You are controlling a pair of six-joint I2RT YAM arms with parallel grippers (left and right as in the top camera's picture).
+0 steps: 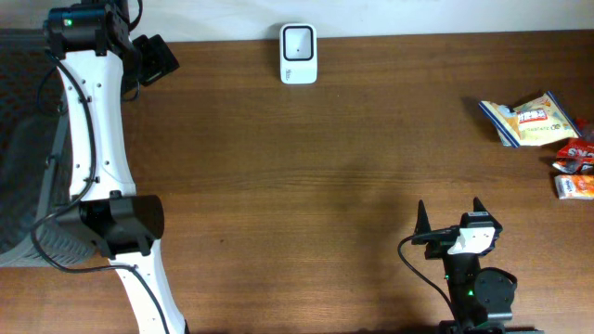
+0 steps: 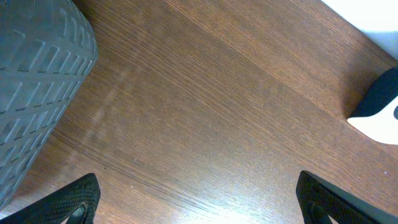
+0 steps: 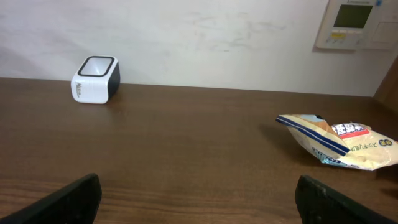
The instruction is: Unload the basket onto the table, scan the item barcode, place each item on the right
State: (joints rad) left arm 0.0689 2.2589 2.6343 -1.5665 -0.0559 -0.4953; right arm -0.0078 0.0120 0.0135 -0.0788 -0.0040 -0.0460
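Brown wood table (image 1: 306, 186) under a pale wall, and the whole middle of it lies open from near edge to far edge. At the left edge sits a grey ribbed basket (image 1: 23, 139), with the white left arm (image 1: 93, 139) running along beside it. The left gripper (image 1: 153, 57) is at the far left corner, fingers spread wide with nothing between them. The right gripper (image 1: 449, 211) is raised at the near edge, right of centre, also spread wide and empty. The bag (image 1: 529, 121), blue, white and yellow, lies flat towards the far right, well apart from both grippers. The scanner (image 1: 298, 54), a small white box, stands at the far edge near the centre, a good way left of the bag. Small red and orange packets (image 1: 575, 167) huddle at the right edge, just near of the bag.

The right wrist view looks across the table: the scanner (image 3: 96, 79) is upright against the wall, the bag (image 3: 339, 143) puffed up, a wall panel (image 3: 357, 23) above it, the gripper (image 3: 199, 205) framing bare wood. The left wrist view gives the basket (image 2: 37, 74) wall close up, a black-and-white object at its right edge that I cannot identify, and its own gripper (image 2: 199, 205) over bare grain.
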